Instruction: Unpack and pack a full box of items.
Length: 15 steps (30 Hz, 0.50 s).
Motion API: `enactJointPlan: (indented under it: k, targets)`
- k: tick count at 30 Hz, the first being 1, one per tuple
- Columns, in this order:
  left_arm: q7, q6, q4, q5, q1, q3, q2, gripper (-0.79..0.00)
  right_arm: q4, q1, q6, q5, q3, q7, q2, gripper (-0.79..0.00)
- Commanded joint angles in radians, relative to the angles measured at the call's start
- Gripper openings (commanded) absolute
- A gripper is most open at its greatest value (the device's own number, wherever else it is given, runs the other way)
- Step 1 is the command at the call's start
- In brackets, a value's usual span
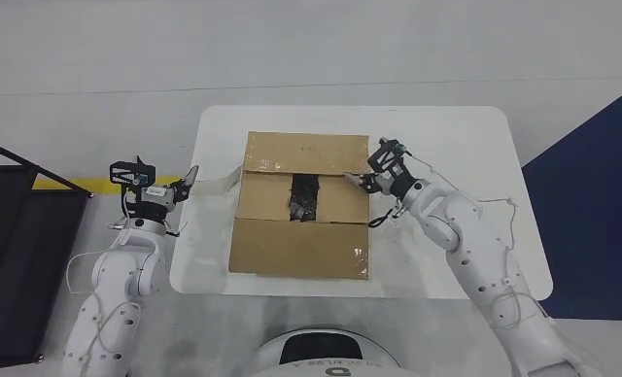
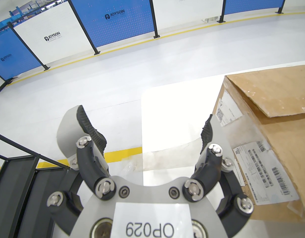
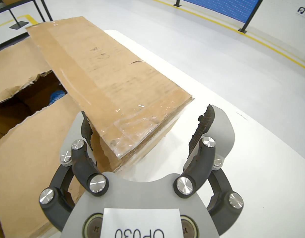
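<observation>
Cardboard to open first: find the box in the middle of the white surface, with its far flap lifted at a tilt and its near flap lying flat. Look between them at the torn gap, dark inside, with something blue showing.

Read this as early unpacking, with the flaps still to be folded clear.

Note the right hand spread wide at the box's right end. See one finger tucked beneath the raised flap's taped corner and the other out over bare surface, pinching nothing. Note the left hand equally wide, just beside the box's left end near the printed labels, apart from the cardboard.

To do the step well:
- Close on the flap's corner only, and keep off the box wall.
- Swing the flap back along its own fold rather than pulling upward; expect the light cardboard to tear further at the ragged edge.
- Bring the left hand against the box's end to steady it, or risk sliding the whole box.
- Watch for the clear tape at the corner snagging.
</observation>
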Motion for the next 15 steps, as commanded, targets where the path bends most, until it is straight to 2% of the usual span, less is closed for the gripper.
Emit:
enactJointPlan:
  k: [1, 8, 15]
  targets:
    - [0.0, 0.0, 0.0, 0.0, 0.0, 0.0, 0.0, 0.0, -0.026, 0.007, 0.059, -0.053, -0.003, -0.006, -0.002, 0.0]
    - [0.0, 0.0, 0.0, 0.0, 0.0, 0.0, 0.0, 0.0, -0.112, 0.07, 0.176, -0.075, -0.019, 0.006, -0.019, 0.0]
    - [0.0, 0.0, 0.0, 0.0, 0.0, 0.0, 0.0, 0.0, 0.057, 0.277, 0.287, 0.054, -0.094, 0.115, -0.066, 0.0]
